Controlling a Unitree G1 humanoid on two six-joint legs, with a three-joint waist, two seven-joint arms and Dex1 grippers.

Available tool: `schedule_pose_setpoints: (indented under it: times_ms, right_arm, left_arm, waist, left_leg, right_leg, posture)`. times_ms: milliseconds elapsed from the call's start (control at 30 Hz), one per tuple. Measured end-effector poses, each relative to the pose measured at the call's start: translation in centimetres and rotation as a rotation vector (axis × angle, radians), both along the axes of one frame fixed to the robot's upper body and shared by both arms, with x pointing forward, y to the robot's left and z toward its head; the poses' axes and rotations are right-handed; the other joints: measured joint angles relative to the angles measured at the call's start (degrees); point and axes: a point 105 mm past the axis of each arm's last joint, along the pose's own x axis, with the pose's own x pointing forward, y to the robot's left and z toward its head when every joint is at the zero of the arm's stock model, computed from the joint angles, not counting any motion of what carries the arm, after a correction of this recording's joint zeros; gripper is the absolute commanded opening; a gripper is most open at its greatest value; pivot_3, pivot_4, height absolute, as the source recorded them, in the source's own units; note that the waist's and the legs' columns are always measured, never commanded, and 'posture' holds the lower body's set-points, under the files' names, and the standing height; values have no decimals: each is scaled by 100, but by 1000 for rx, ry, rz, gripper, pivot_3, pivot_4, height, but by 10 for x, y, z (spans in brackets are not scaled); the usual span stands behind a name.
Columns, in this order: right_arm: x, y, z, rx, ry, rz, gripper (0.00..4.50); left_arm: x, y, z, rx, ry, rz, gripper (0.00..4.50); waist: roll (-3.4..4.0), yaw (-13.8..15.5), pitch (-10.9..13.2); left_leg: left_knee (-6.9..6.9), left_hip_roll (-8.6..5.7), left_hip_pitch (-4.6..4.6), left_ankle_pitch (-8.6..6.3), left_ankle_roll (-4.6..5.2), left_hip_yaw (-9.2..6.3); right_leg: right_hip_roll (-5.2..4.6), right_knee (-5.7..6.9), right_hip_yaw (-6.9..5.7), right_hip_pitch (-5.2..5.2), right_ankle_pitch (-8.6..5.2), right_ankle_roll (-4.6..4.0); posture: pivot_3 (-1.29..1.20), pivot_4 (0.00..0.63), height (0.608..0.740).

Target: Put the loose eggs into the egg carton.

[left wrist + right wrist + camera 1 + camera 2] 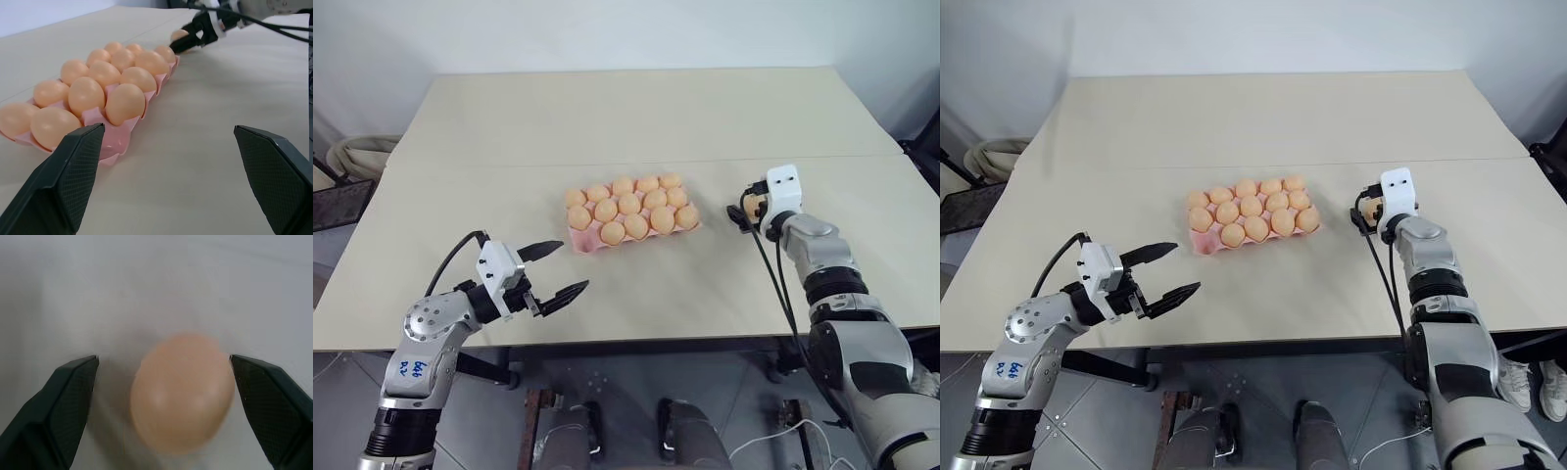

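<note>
Right pincer (164,382) spread wide around a loose egg (182,391) on the bench (636,117), right of the egg carton (582,240). Left pincer (558,269) wide and empty, near the carton's near left corner.

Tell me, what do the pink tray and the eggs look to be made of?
The egg carton looks like thin moulded plastic or pulp; its pink walls are smooth and thin-edged. The eggs look matte and evenly tan with soft highlights: possibly plastic dummies, but real shell can't be ruled out.
</note>
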Motion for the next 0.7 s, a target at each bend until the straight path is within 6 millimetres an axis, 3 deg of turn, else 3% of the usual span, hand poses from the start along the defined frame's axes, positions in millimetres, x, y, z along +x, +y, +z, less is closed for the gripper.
schedule_pose_setpoints:
  times_ms: [200, 333, 433, 533, 700]
  right_arm:
    - [-2, 9, -2, 27, 2, 68, 1825]
    - [-9, 21, 4, 20, -62, 190, 1825]
    - [-24, 51, 14, -29, -145, 400, 1825]
    - [-40, 95, 25, -9, -187, 585, 1825]
    - [-69, 177, 47, 20, -205, 836, 1825]
  left_arm:
    - [1, 2, 3, -1, -12, 11, 4500]
    - [1, 2, 5, 0, -19, 9, 4500]
    - [2, 10, 9, -5, -39, 43, 4500]
    - [1, 30, 10, -20, -49, 137, 4500]
    - [-10, 58, -8, -25, 8, 270, 4500]
  waist:
    - [0, -48, 0]
    - [0, -51, 0]
    - [0, -59, 0]
    - [0, -106, 0]
    - [0, -150, 0]
  left_leg:
    - [1, 1, 3, 3, -2, 0]
    - [1, 5, 3, 4, -2, 0]
    - [0, 16, 4, 3, -4, 2]
    - [1, 32, 12, 5, -12, 8]
    - [1, 56, 17, 3, -44, 1]
  right_leg:
    - [5, 8, 1, 0, 0, 1]
    - [36, 9, 3, -2, 0, 1]
    - [48, 9, 9, -3, 0, 1]
    - [44, 21, 20, -6, -2, -4]
    - [48, 35, 13, -15, -4, -40]
  posture:
    - [0, 150, 740]
    - [0, 150, 740]
    - [0, 150, 740]
    - [0, 150, 740]
    - [0, 150, 740]
